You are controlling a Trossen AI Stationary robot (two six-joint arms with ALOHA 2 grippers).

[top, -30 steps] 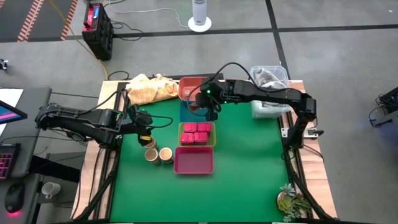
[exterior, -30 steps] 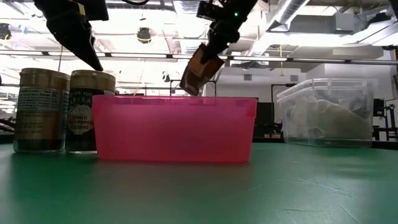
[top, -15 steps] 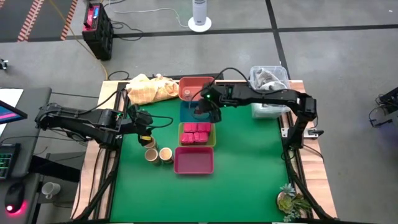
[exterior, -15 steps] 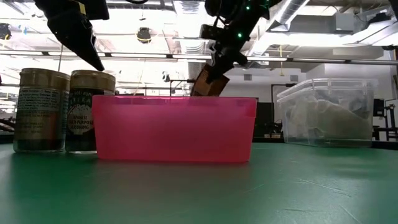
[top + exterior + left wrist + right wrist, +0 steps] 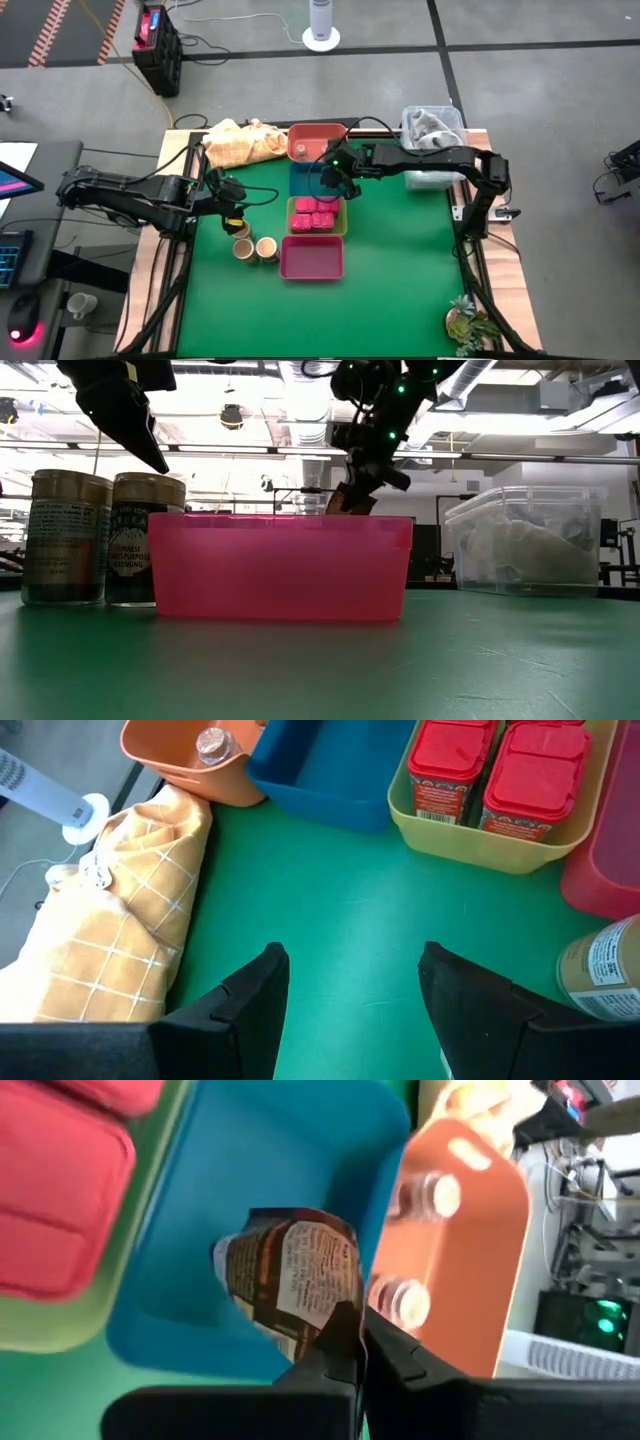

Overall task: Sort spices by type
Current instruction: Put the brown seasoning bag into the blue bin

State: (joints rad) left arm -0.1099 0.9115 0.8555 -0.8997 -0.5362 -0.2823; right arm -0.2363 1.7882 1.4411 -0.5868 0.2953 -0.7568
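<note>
While the right end effector (image 5: 345,1342) pinches a dark brown packet (image 5: 295,1280) by one edge above the blue tray (image 5: 305,180), the main risk is a poor drop: the packet hangs tilted from a thin grip, so it may swing, catch the tray wall, or fall into a neighbouring tray. The orange tray (image 5: 310,141), holding two small clear jars, touches the blue tray on the far side, and the yellow tray (image 5: 317,217) of red-lidded spice tins sits just beside it on the near side, so a sideways slip means a wrong sort. The pink tray (image 5: 311,257) lies nearest the front edge. The left end effector (image 5: 350,1000) waits partly open and empty over bare green surface (image 5: 400,260), near the tan tubs (image 5: 255,248) and a yellow cloth (image 5: 240,142). Open room is generous on the right half of the surface; a clear bin (image 5: 433,128) sits at the far right corner and a green sprig (image 5: 468,320) at the near right corner
</note>
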